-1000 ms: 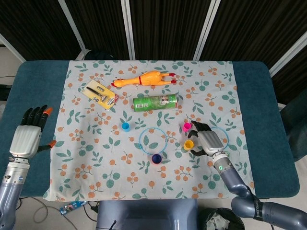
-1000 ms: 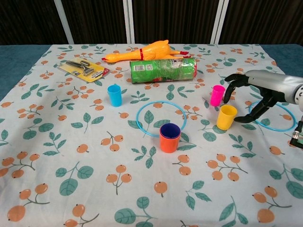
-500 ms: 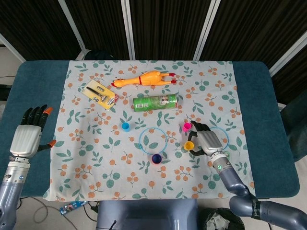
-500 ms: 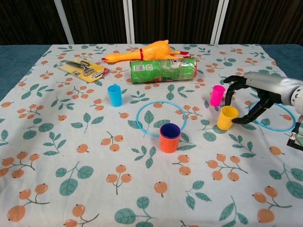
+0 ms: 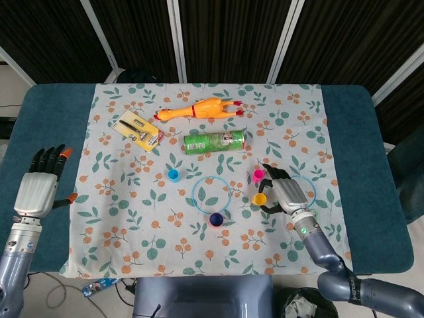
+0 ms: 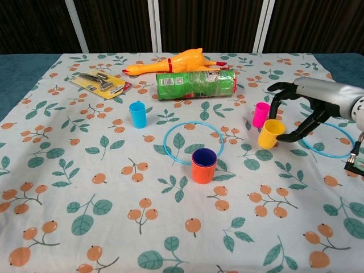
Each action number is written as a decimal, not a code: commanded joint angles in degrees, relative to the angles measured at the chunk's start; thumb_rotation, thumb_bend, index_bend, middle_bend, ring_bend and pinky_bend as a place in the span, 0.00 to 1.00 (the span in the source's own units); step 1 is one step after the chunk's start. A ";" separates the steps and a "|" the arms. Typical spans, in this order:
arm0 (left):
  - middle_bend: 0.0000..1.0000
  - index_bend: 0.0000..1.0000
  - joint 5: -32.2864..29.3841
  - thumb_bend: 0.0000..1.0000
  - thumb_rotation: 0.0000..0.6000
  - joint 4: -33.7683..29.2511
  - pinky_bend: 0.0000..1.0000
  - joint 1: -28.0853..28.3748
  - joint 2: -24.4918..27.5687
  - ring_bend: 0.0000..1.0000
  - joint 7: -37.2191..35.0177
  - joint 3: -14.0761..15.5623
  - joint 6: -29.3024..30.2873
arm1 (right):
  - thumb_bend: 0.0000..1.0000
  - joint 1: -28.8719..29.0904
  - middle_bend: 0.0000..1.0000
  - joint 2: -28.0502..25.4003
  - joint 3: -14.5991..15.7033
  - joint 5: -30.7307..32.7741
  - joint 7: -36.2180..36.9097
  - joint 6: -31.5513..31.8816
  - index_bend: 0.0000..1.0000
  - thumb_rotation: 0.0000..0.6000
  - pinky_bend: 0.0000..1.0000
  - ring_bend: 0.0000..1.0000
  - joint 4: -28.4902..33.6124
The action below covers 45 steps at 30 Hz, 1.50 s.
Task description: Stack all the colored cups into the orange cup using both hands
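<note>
**Yellow cup is in my right hand, next stop the orange cup**

From the head view, my right hand is curled around the yellow cup, fingers on one side and thumb on the other. The pink cup stands just beside it, a bit farther from me. The orange cup sits to the left with a dark blue cup already inside it. The light blue cup waits on the far side of the blue ring. My left hand rests off the cloth, fingers spread, holding nothing.

From the chest view, the yellow cup is tilted and looks just lifted off the cloth, pinched by my right hand. The orange cup touches the near edge of the blue ring.

I think the next move is to carry the yellow cup left and a little toward me, turn it upright, and drop it into the orange cup. The way there looks open. I must mind the pink cup, which is near my fingers, and the green can lies well back. The 2nd ring lies under my hand.
</note>
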State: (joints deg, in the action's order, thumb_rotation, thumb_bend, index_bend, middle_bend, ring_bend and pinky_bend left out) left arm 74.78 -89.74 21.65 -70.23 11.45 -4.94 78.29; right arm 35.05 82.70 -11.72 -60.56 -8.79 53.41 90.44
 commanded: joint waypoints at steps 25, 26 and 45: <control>0.00 0.00 0.14 0.12 1.00 -0.22 0.00 -1.16 0.74 0.00 -1.14 -1.92 -1.15 | 0.32 1.15 0.02 -6.83 1.33 -7.49 1.66 0.18 0.54 1.00 0.10 0.09 20.58; 0.00 0.00 0.16 0.12 1.00 -0.28 0.00 -1.17 0.76 0.00 -1.13 -1.99 -1.18 | 0.32 1.36 0.02 -6.34 1.33 -7.35 1.38 0.28 0.54 1.00 0.10 0.09 20.44; 0.00 0.00 0.35 0.12 1.00 -0.04 0.00 -1.42 0.97 0.00 -1.36 -2.79 -1.69 | 0.32 4.66 0.02 1.61 0.67 -1.56 -2.11 0.87 0.54 1.00 0.10 0.09 13.18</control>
State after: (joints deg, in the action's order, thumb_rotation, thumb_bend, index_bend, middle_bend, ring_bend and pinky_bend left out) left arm 75.14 -89.81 20.24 -69.25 10.14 -7.70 76.62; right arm 39.65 84.16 -11.18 -62.20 -10.81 54.28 103.83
